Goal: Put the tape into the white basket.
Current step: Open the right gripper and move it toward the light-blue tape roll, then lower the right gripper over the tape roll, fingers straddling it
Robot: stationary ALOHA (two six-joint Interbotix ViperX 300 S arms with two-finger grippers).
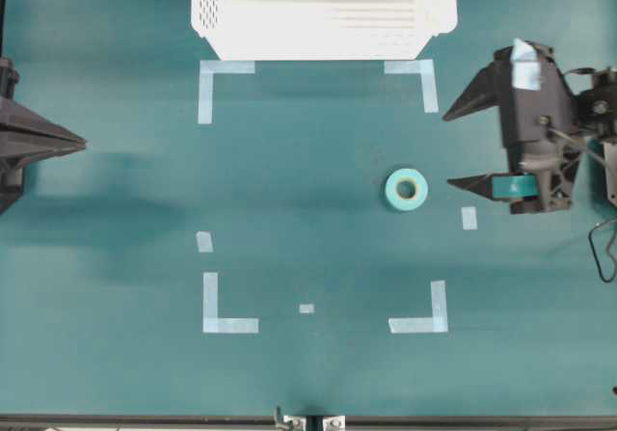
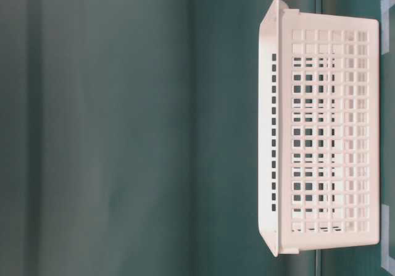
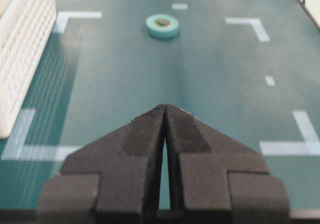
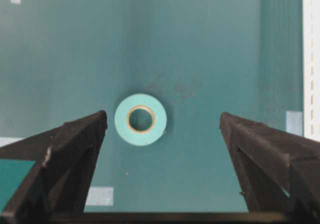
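Overhead: tape (image 1: 407, 189) flat on the green table (image 1: 308, 219), core up, well short of the white basket (image 1: 323, 12) at the far edge and offset toward the right-hand side of it. Right tool (image 1: 461, 148) spread wide and empty, just beside the tape on the side away from the basket's left corner, fingertips not yet around the ring. Left tool (image 1: 79, 143) far from the tape at the left edge, pinched together, holding nothing.

Table level: only the white basket (image 2: 321, 128), perforated wall and rim; no tape inside, no tool in sight.

Left wrist: left tool (image 3: 165, 108) with pads pressed together, nothing between; tape (image 3: 162, 25) ahead and distant, basket wall (image 3: 25, 48) to one side.

Right wrist: tape (image 4: 140, 119) lying between the fully parted fingers (image 4: 75, 144), closer to the left one, untouched.

Step in hand, judged: approach for the pick. Best to shift until the ring sits midway between the fingers, lower straight down to the table, close across the outer rim, then lift clear above the basket's rim before crossing over and releasing.
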